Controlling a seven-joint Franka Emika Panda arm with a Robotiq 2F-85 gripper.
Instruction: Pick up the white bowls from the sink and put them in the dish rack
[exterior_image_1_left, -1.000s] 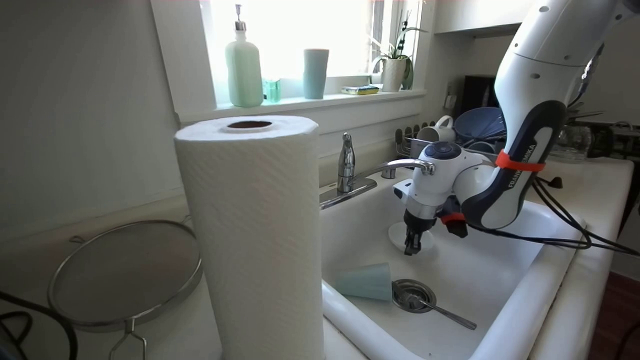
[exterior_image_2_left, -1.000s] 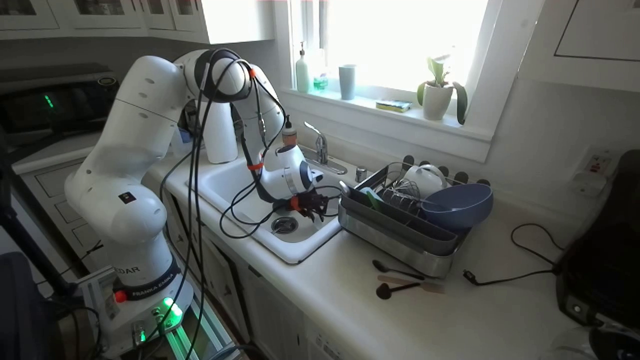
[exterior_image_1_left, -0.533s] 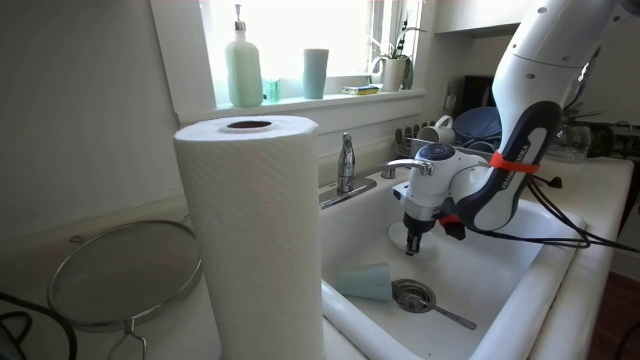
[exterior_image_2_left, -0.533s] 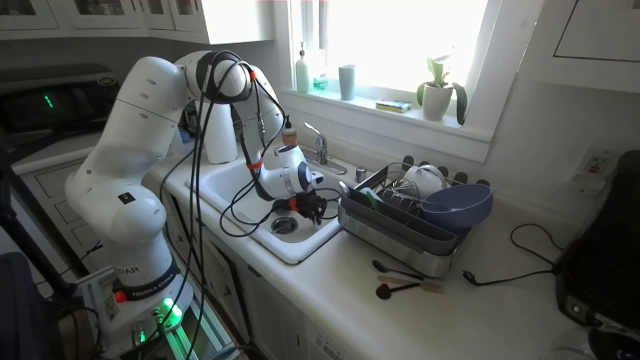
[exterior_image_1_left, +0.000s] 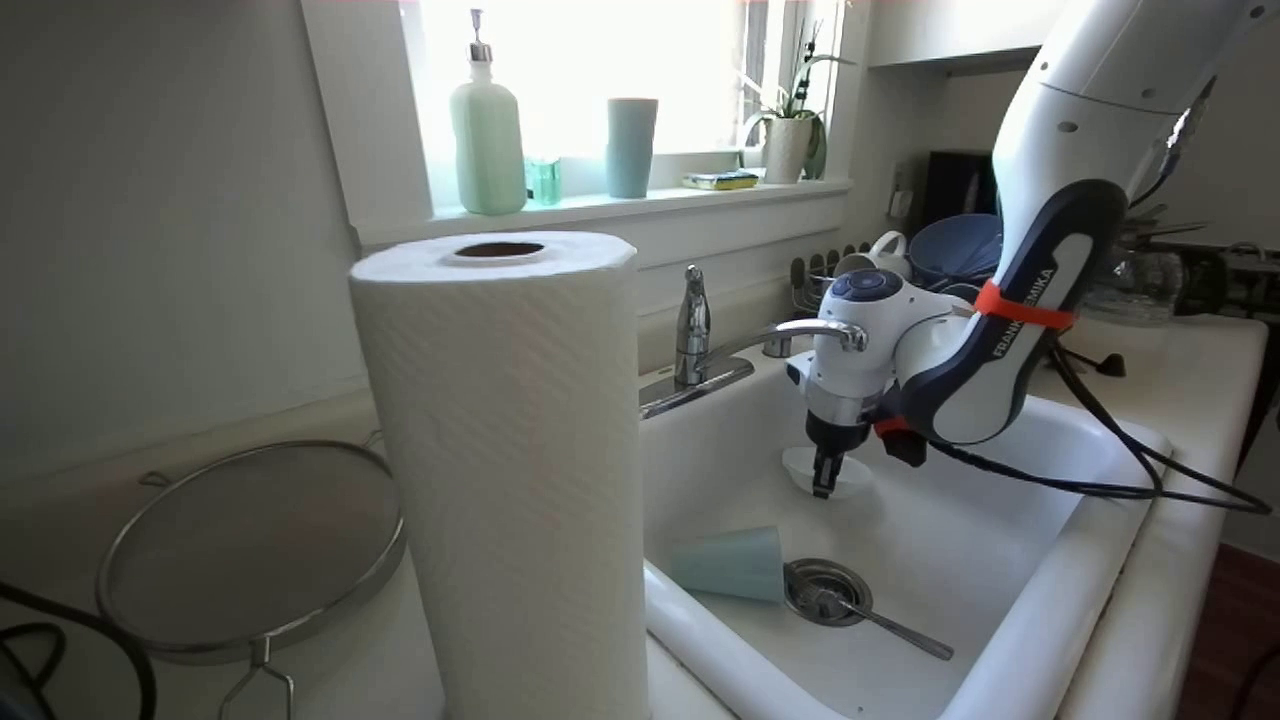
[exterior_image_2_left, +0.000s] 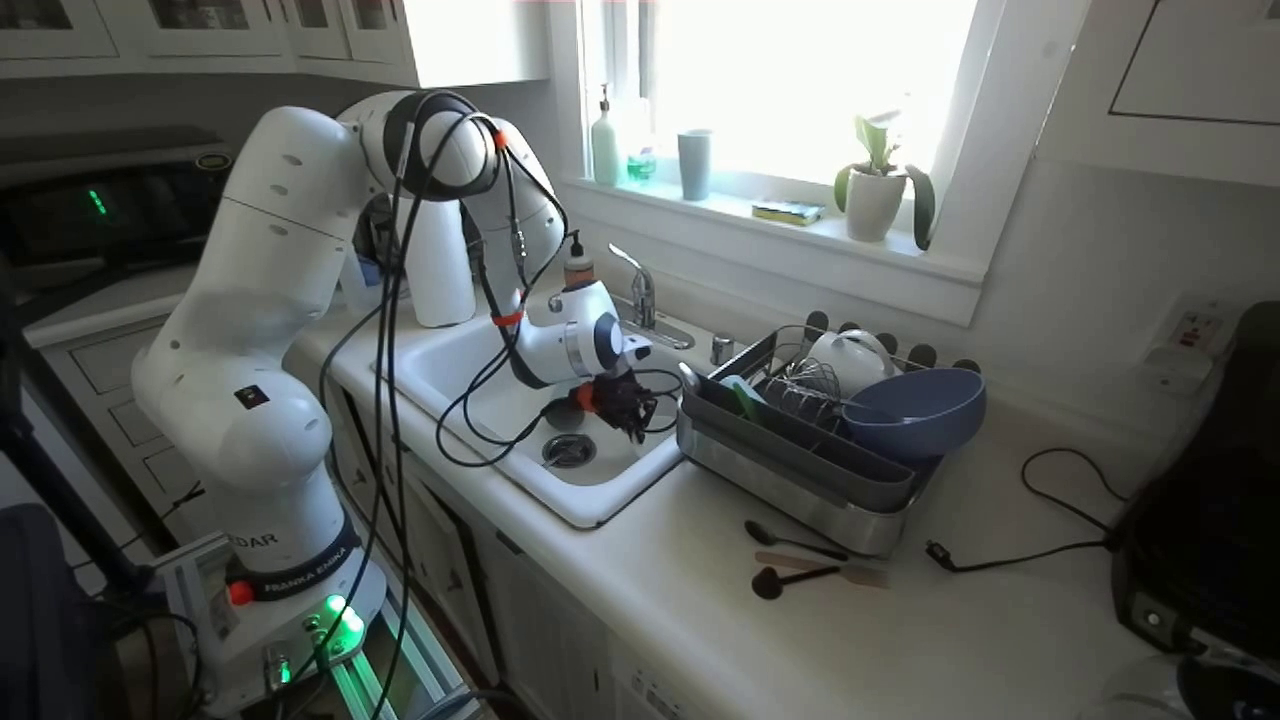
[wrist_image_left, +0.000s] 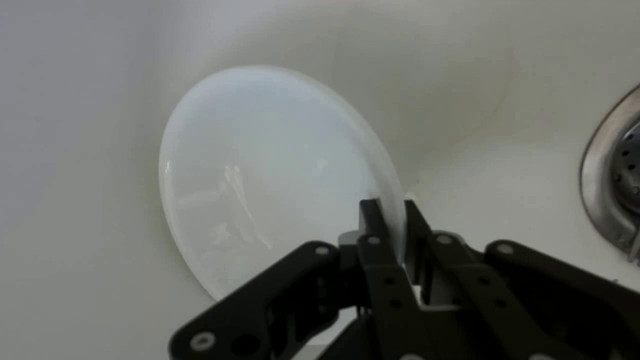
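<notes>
Gripper tight on rim of white bowl, contact with sink unclear.

- Small round white bowl: smooth, glossy, ceramic-looking; sharp highlights inside.
- Large white rectangular sink: smooth, hard, enamel-like, soft sheen.
- Curved chrome faucet: polished metal, bright reflections.
- Grey-and-silver dish rack: satin metal side, matt plastic-looking upper wall.
- Black two-fingered gripper: matt; screw heads bare metal.
- Tall white paper-towel roll: matt, fibrous, faintly embossed.
- Round silver strainer: fine metal mesh, smooth metal rim.
- Pale teal tapered cup: smooth, matt, material unclear.
- Wide blue bowl: smooth, low sheen.
- Flat brown utensil: wood-looking, dull.
</notes>
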